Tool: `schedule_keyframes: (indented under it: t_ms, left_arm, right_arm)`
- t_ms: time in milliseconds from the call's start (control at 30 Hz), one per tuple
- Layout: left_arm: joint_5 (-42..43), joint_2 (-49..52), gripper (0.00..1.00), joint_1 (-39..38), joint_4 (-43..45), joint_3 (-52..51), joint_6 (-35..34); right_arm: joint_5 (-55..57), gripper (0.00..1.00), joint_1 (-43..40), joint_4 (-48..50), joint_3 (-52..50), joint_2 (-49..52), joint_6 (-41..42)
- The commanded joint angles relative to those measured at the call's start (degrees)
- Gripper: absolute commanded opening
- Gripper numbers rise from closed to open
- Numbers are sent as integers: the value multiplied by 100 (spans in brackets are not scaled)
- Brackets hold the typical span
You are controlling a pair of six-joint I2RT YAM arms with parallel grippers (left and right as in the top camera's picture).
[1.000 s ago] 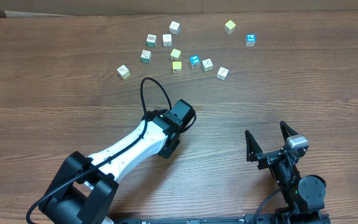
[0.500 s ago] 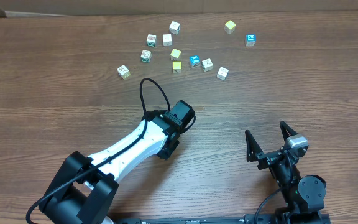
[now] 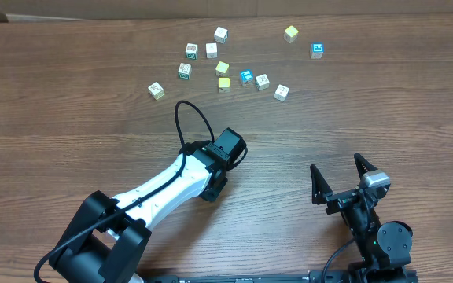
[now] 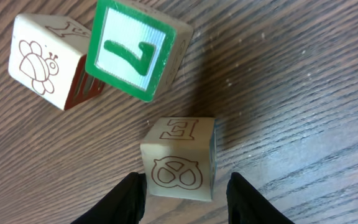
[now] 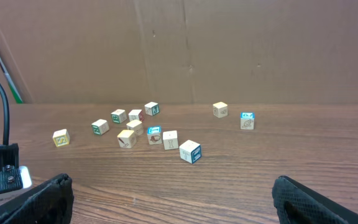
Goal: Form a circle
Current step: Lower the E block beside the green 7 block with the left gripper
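In the left wrist view three whitish printed cubes sit close together on the wood as part of the circle. They are a bee cube [image 4: 42, 59], a green-faced "7" cube [image 4: 132, 50] that looks tilted against it, and an E-and-pretzel cube [image 4: 179, 158]. My left gripper [image 4: 186, 182] is open and straddles the pretzel cube, with a gap on the right side. The cube rests on the table. From overhead, the left wrist [image 3: 226, 148] hides these cubes. My right gripper [image 3: 336, 167] [image 5: 179, 202] stands wide open near the front edge, holding nothing.
Several loose cubes lie scattered at the back of the table. Among them are a yellow one [image 3: 223, 83], a blue one [image 3: 317, 50] and white ones [image 3: 281, 93]. A cardboard wall [image 5: 185, 43] stands behind them. A black cable [image 3: 191, 118] loops above the left arm.
The left arm's cable loop has shifted slightly left. The scattered cubes and the right arm have not moved.
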Motion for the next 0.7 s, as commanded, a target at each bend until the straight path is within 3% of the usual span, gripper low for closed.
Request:
schedule_keyframes:
  t_ms: [0,667]
  left_arm:
    - [116,22,39,37,92,-57,-90]
    - [-374,22,34,37,249,-57,603]
  right_arm:
    - [11,100,-28,26,-57,-46,-26]
    - [11,100,-28,26,-57,-46,-26]
